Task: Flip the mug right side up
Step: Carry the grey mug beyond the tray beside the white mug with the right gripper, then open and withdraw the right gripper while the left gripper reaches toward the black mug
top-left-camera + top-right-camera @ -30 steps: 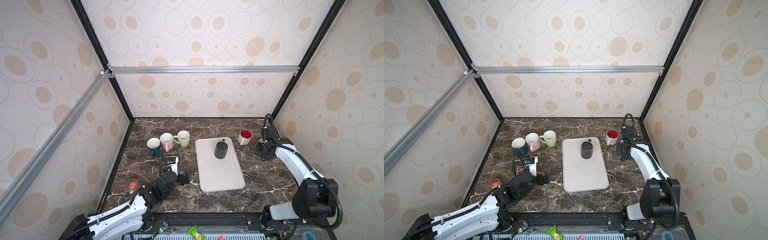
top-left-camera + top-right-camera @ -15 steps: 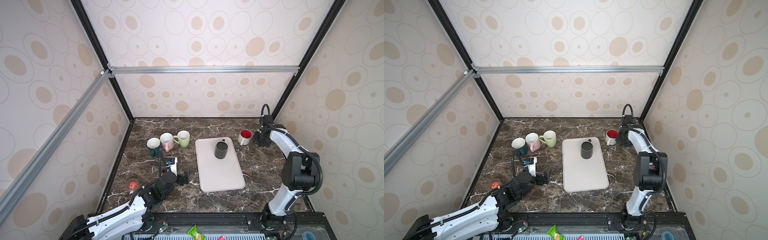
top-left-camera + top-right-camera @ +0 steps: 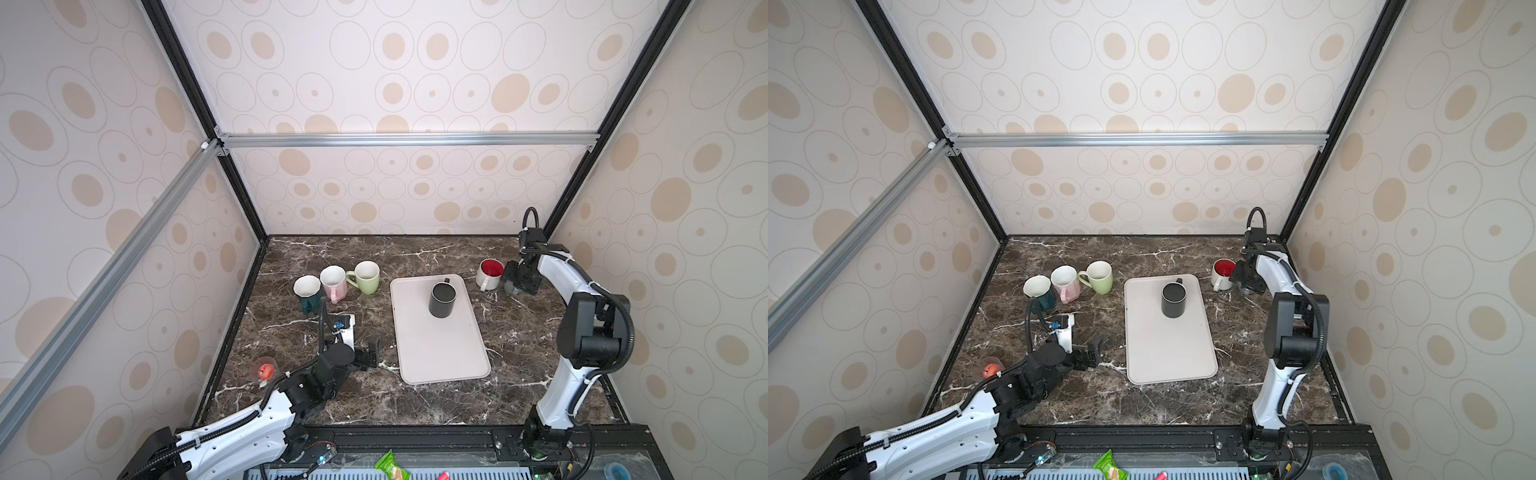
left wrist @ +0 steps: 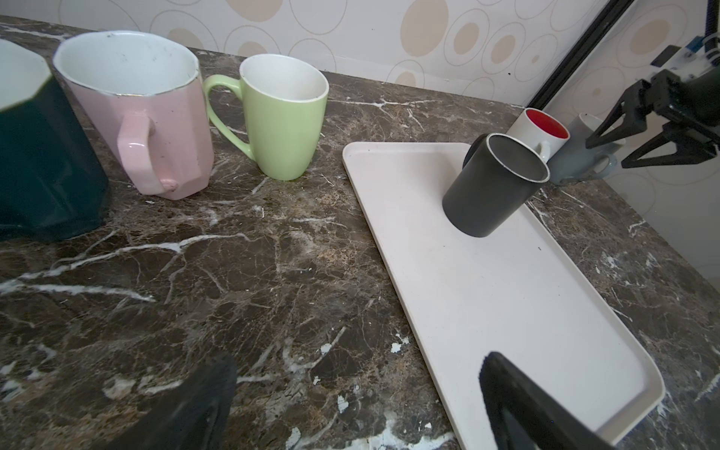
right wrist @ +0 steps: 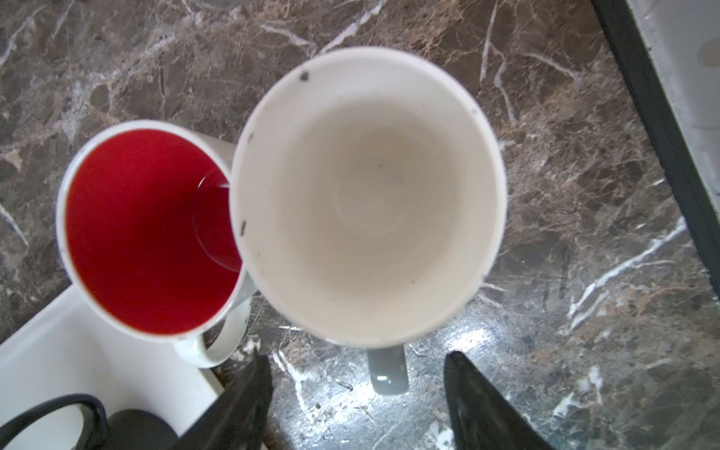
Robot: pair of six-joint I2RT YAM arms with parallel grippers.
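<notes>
A grey mug [image 5: 366,195] with a white inside stands mouth up on the marble near the right wall. It rises close under the right wrist camera. In the left wrist view the grey mug [image 4: 584,156] stands just behind a white mug with a red inside [image 4: 541,128]. My right gripper [image 5: 356,360] is open, its fingers either side of the mug's handle [image 5: 387,370] and clear of it. In a top view the right gripper [image 3: 518,284] hangs over that mug and hides most of it. My left gripper [image 3: 374,351] is open and empty, low by the tray's left edge.
A white tray [image 3: 440,353] in the middle carries an upright black mug [image 3: 442,299]. The red-lined mug [image 3: 490,272] touches or nearly touches the grey one. Green [image 3: 368,276], pink [image 3: 334,282] and dark teal [image 3: 307,293] mugs stand at the back left.
My right gripper's jaws have spread from shut to open. The right arm has reached forward and come down, bringing the gripper a little towards the back wall. The left arm has barely moved.
</notes>
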